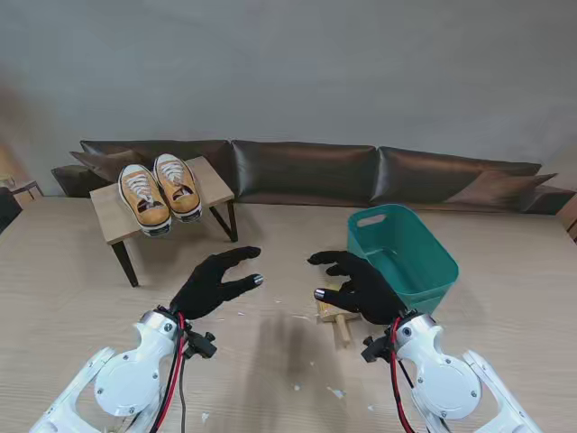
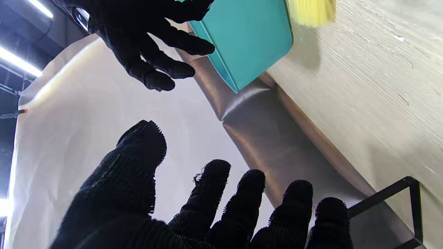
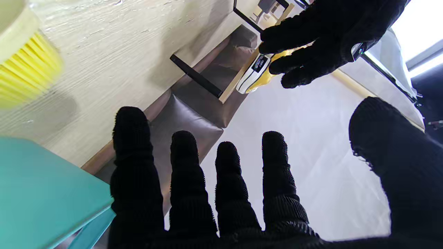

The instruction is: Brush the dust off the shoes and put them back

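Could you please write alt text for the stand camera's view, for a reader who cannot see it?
Two black-gloved robot hands, the left robot hand and the right robot hand, hover open and empty over a wooden table. A brush lies under the right one. Farther away, a pair of yellow sneakers sits on a small wooden stand at left, and a teal bin at right.

Both the left hand [image 1: 214, 282] and the right hand [image 1: 359, 287] wore black knitted gloves with a fuzzy weave, and small silvery tips showed at a few finger ends. Behind the fingers, each wrist was a rounded white shell with a grey disc. Red and black cables ran along both wrists.
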Available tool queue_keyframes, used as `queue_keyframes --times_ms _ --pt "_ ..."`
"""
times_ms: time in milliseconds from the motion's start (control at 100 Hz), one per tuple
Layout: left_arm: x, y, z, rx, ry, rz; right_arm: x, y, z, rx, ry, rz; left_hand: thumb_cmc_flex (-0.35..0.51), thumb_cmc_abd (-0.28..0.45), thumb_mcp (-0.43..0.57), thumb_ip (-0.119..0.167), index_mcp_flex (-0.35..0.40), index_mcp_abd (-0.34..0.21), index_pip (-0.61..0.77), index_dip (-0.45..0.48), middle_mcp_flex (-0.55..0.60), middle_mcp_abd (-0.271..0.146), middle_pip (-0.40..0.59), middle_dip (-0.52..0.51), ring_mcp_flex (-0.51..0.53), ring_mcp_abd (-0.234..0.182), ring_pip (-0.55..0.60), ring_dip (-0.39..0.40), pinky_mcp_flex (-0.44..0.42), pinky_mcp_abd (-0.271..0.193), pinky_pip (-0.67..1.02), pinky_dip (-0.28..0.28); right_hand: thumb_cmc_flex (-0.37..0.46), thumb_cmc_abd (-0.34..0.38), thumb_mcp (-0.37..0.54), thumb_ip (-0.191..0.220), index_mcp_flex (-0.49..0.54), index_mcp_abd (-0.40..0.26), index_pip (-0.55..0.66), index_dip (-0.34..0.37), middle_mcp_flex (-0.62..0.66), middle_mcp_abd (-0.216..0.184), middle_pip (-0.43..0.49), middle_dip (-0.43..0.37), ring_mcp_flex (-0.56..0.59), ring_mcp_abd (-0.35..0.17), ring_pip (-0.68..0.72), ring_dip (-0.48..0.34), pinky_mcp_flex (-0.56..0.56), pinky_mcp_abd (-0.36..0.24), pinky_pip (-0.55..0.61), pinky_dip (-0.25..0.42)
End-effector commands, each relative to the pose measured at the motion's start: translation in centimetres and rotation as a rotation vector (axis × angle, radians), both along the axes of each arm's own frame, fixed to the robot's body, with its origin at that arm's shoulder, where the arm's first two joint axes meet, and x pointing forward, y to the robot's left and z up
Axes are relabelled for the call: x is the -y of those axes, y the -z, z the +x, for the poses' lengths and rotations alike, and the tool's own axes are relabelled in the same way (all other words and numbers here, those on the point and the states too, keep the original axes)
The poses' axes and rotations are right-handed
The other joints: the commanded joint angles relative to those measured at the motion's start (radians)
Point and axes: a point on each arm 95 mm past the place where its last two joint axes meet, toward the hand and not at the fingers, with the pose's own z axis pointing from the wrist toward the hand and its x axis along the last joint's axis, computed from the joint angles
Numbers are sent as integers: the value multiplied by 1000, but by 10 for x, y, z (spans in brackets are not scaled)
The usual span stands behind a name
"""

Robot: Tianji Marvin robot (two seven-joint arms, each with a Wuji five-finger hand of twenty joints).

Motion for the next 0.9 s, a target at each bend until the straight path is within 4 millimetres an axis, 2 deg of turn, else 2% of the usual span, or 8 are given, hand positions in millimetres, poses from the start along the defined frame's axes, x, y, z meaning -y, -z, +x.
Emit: queue_keyframes --times_ms 0,510,680,890 --pt "3 -1 -2 -7 17 4 -2 4 -3 -12 -19 -3 -15 6 -27 -5 -20 -26 -14 -10 -27 -16 -7 -14 -45 -16 -20 2 -14 -14 0 9 -23 22 -16 1 -33 -8 -6 -10 -1 -8 4 -5 16 -12 -6 1 -396 -6 -18 18" --pt "3 -6 -8 25 9 79 -3 3 0 -2 -23 -3 -14 4 -27 -6 -9 -21 -9 -11 -4 -6 2 -9 -30 -4 -13 5 -5 -6 4 12 -24 27 -13 1 -32 -6 -2 -13 15 -2 9 -4 25 -10 -1 3 -392 -4 -17 19" --pt "3 -20 -10 83 1 124 0 4 1 -9 -13 7 -18 2 -27 -6 -1 -20 -6 -10 9 -3 6 -1 -14 2 -2 13 15 8 18 22 -21 26 -12 1 -30 -4 -1 -14 27 3 14 -4 31 -8 1 3 -391 -4 -17 19" --pt "-6 -51 -9 142 -30 172 -1 3 -2 -20 -21 15 -19 -2 -20 -5 4 -11 -5 -11 20 2 10 7 3 11 13 25 36 20 36 38 -21 29 -10 1 -30 -1 0 -15 39 6 13 -7 38 -6 3 4 -389 -2 -17 19"
